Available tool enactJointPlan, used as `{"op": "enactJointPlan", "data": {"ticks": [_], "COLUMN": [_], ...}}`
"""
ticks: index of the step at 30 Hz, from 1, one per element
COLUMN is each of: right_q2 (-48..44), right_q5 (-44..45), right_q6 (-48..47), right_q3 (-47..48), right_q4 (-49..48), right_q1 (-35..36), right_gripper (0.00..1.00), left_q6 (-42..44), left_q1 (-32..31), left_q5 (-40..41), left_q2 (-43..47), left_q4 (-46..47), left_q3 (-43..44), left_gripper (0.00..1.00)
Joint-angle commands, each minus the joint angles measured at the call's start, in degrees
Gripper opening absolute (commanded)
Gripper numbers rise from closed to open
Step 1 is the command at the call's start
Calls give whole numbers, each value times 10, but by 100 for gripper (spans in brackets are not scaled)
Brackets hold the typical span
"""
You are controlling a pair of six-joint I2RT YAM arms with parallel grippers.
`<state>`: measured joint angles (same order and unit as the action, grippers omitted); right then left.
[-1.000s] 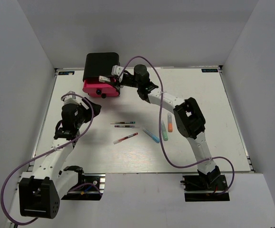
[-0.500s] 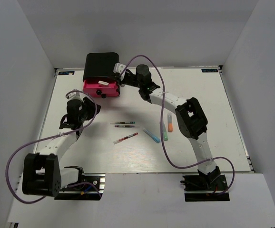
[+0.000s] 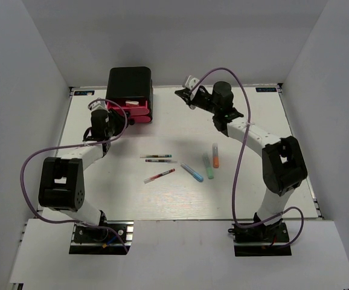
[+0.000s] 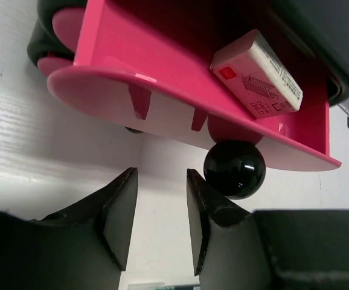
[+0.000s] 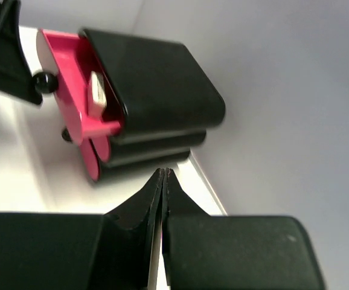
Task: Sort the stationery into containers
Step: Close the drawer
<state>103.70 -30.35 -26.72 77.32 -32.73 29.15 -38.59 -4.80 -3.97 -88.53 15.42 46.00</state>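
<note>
1. My left gripper (image 4: 160, 181) sits parted, empty, knob (image 4: 233, 171) at its 3 o'clock.
2. Eraser (image 4: 256, 74) lies in the pulled-out drawer (image 4: 132, 66).
3. Right gripper (image 5: 163, 176) closed, empty.
4. Pens (image 3: 156, 158), markers (image 3: 209, 168) on desk (image 3: 253, 133), cabinet's (image 3: 129, 81) 5 o'clock.

Boxed in on three sides by plain, pale grey panels: a back wall (image 3: 192, 36), a left wall (image 3: 17, 133) and a right wall (image 3: 340, 121), all bare, evenly lit, with only soft, faint shadows. Floored by a white tabletop (image 3: 265, 187), finely wood-grained up close in the left wrist view, edged along the far side by a thin dark strip (image 3: 235, 86) with a small label (image 3: 264, 89) near each far corner. Fronted on the near side by a white ledge (image 3: 180, 254).
</note>
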Motion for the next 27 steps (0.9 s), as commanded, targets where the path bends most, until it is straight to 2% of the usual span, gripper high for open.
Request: {"op": "enactJointPlan", "data": {"ticks": [1, 9, 23, 27], "right_q2": [-34, -75, -93, -97], "right_q5": [2, 0, -18, -28], "right_q6": [-19, -31, -51, -51], "right_q3": [-42, -99, -128, -135], "right_q4": [23, 40, 69, 75], "right_q1": [-15, -40, -72, -81], "right_gripper": [3, 3, 3, 3], "left_q6": [-10, -21, -67, -77], "left_q1": [3, 3, 3, 3], "left_q5": [9, 19, 30, 30], "left_q2": [-4, -44, -89, -102], "left_q4": [24, 29, 49, 49], "left_q3": [35, 74, 122, 140], "left_gripper": [48, 48, 48, 51]}}
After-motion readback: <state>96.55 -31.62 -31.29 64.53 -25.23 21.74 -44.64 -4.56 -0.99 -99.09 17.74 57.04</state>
